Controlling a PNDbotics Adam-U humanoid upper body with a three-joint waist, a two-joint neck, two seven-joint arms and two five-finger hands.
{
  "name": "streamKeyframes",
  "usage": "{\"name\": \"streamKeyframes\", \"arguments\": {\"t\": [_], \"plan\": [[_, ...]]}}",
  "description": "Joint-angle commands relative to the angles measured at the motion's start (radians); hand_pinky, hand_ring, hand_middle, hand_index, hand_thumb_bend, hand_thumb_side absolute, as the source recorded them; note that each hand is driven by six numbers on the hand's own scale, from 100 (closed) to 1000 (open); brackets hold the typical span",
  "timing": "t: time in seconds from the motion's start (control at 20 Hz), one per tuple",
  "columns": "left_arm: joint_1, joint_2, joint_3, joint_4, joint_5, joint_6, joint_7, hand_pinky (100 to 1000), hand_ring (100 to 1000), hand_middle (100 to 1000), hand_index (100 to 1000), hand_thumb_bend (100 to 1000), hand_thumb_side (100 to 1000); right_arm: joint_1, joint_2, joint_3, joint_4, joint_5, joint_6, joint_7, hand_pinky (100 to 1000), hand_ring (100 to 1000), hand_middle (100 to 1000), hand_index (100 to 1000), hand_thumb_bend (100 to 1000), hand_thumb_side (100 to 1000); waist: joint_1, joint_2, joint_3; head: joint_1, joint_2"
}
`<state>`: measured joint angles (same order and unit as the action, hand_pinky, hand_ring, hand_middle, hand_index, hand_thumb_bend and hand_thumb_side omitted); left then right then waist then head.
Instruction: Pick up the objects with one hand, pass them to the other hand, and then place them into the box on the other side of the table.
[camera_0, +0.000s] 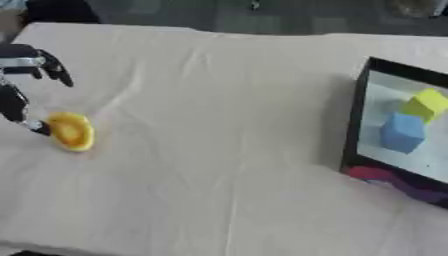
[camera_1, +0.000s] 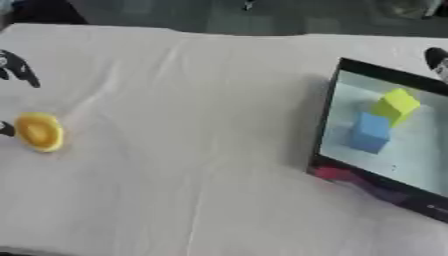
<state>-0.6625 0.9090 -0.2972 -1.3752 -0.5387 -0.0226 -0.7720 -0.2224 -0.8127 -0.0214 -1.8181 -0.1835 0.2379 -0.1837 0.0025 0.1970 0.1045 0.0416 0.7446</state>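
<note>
cloth (camera_0: 219, 165), pale beige and creased, covers the whole surface and fills the near part of both views. nothing lies on its nearest stretch.

farther in, at the left edge, a yellow rounded object (camera_0: 71, 131) sits on the cloth, standing somewhat on edge. the left hand (camera_0: 19, 85) is right beside it, black with silver at the joints. its lowest fingertip (camera_0: 38, 128) appears to touch the left side of the yellow object, while the other fingers are spread above and apart from it, pointing down and to the right. the fingers are not curled around the object, so the hand reads as open, reaching at the object without holding it.

on the right side, well apart from the yellow object, stands the box (camera_1: 325, 127), a tray with dark walls and a light floor, tilted askew in the view. a red patch (camera_1: 334, 173) shows on its near outer wall. inside, a blue block (camera_1: 369, 132) lies on the floor, and a yellow-green block (camera_1: 395, 106) lies just behind it, touching or nearly touching it.

at the right edge of the right eye view, just beyond the far wall of the box, a small dark part of the right hand (camera_1: 437, 61) shows. whether its fingers are open or closed cannot be told.
</note>
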Motion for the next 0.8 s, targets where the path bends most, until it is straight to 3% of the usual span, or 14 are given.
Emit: {"name": "streamKeyframes", "arguments": {"t": [0.05,0.5,0.8], "plan": [[-0.030,0.002,-0.007,0.032,-0.032,-0.020,0.000,830,856,764,771,686,100,-0.005,-0.015,-0.003,-0.008,0.009,0.000,0.005,958,1000,923,904,412,424,0.005,-0.027,-0.001,0.004,-0.005],[-0.077,-0.053,-0.012,0.168,-0.094,-0.056,-0.080,834,858,759,748,625,100,0.005,-0.004,0.001,-0.002,0.025,0.003,0.008,958,1000,921,901,397,437,0.001,-0.024,-0.003,0.012,-0.006],[-0.092,-0.083,-0.001,0.214,-0.124,-0.070,-0.051,831,856,756,751,619,100,0.000,0.004,0.005,0.010,0.037,0.003,0.012,959,1000,925,899,329,464,0.000,-0.021,-0.003,0.017,-0.009]]}}
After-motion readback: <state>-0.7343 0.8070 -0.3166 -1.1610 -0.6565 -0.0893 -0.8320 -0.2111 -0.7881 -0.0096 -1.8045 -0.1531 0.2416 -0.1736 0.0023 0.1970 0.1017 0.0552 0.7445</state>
